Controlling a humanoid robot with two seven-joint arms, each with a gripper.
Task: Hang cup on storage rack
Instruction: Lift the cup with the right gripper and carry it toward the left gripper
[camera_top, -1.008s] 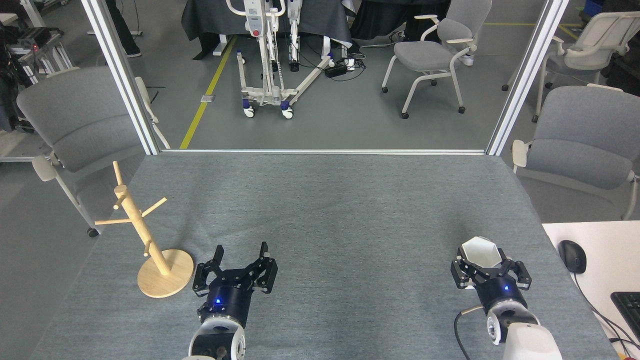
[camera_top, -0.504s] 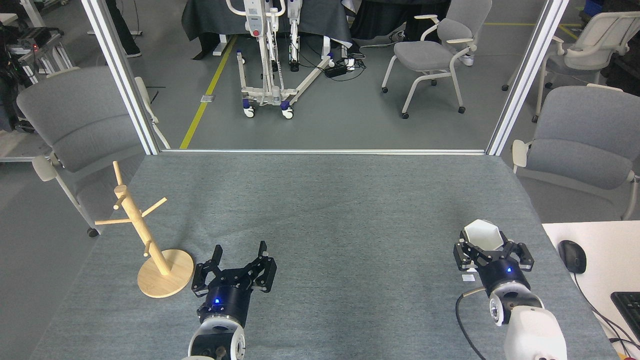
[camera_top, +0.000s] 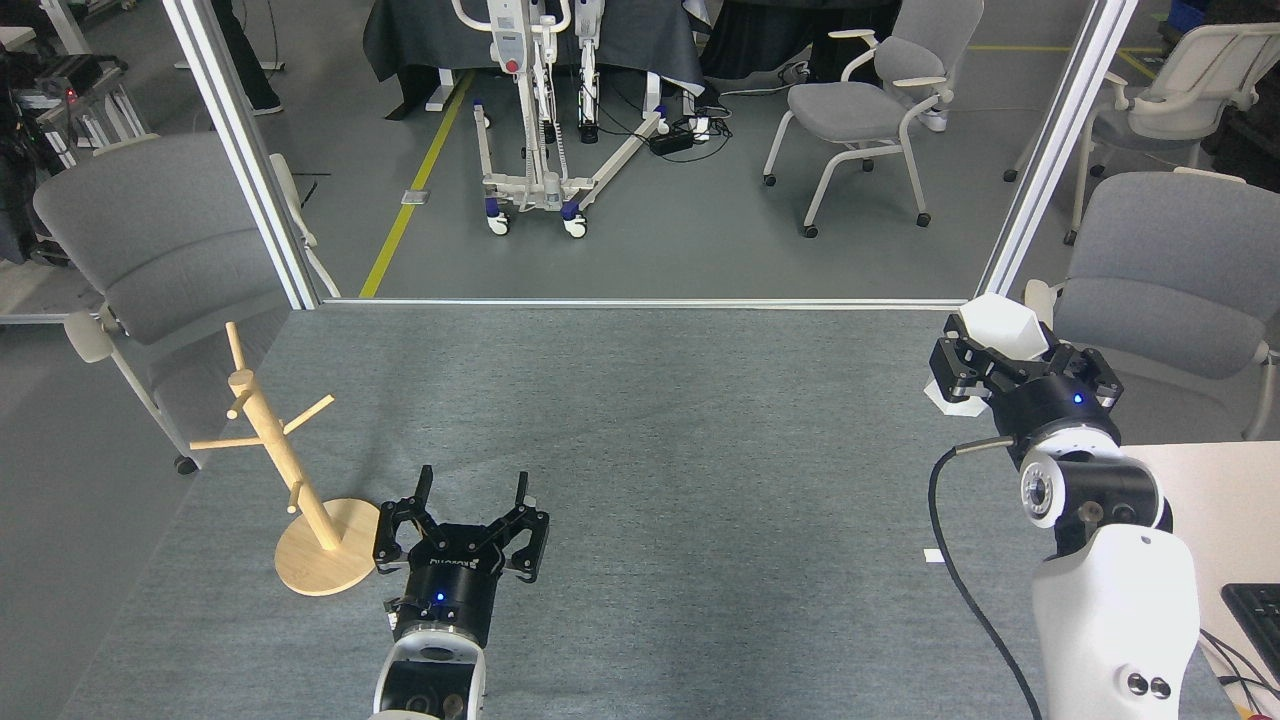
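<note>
Above grey table (camera_top: 640, 400): right hand (camera_top: 1010, 350) clasping cup (camera_top: 1003, 322)

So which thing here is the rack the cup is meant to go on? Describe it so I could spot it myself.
Start at the grey cloth-covered table and go to its near left corner. There stands the storage rack, a slim, pale wooden pole on a round flat base, just left of the left end effector. It is the only wooden thing, with bare pegs angling out.

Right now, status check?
Right gripper shut on cup, raised at table's right. Left gripper open, empty, beside storage rack. Path clear.
</note>
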